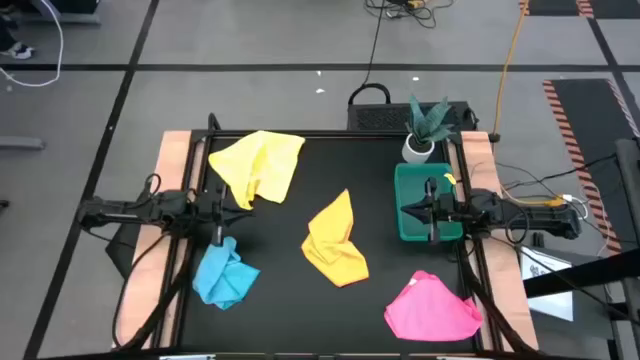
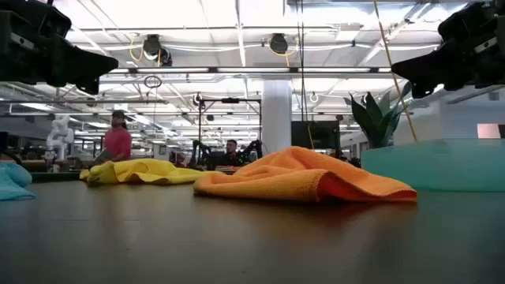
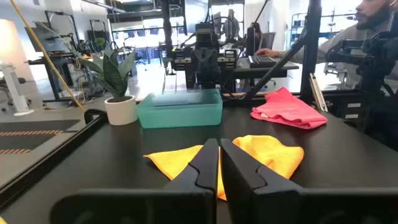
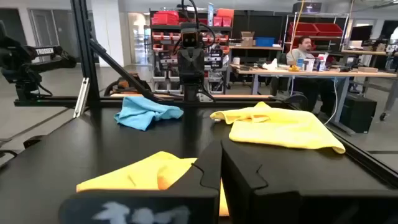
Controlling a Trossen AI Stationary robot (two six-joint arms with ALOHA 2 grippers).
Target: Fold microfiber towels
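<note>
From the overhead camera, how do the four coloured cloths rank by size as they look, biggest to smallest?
1. Yellow cloth at the back left
2. Pink cloth
3. Centre yellow cloth
4. Light blue cloth

All are crumpled, so true sizes may differ.

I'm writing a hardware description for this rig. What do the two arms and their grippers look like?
Both arms are dark, nearly black, built of blocky jointed segments with black cables looping alongside. The left gripper and right gripper each end in two flat, angular matte-black fingers, whose inner edges are stepped. The marking 'TROSSEN' is readable on an arm in the right wrist view.
</note>
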